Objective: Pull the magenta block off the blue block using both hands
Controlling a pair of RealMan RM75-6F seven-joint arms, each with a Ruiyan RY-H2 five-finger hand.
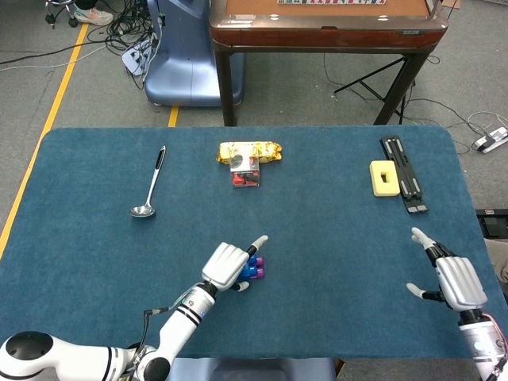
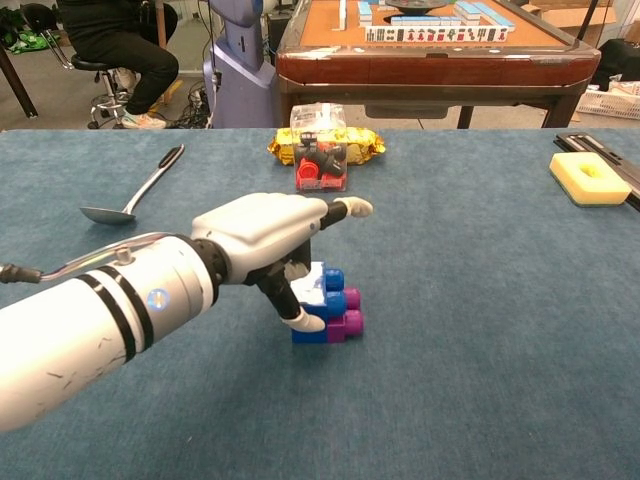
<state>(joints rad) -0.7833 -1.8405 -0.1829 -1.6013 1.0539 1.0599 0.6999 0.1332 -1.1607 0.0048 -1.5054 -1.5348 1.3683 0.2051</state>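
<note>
The magenta block (image 2: pixel 349 311) is still stuck to the blue block (image 2: pixel 318 303), near the table's (image 1: pixel 333 238) middle. The left hand (image 2: pixel 272 240) pinches the blue one; the right hand (image 1: pixel 452 279) is spread empty by the right edge. A one-handed tug could just drag both blocks.

Robot lab or test room: grey carpet with yellow floor tape (image 1: pixel 55 103), loose cables (image 1: pixel 131 32), mahjong table (image 2: pixel 430 45) beyond the left hand (image 2: pixel 265 235), seated person (image 2: pixel 110 45) far left.
</note>
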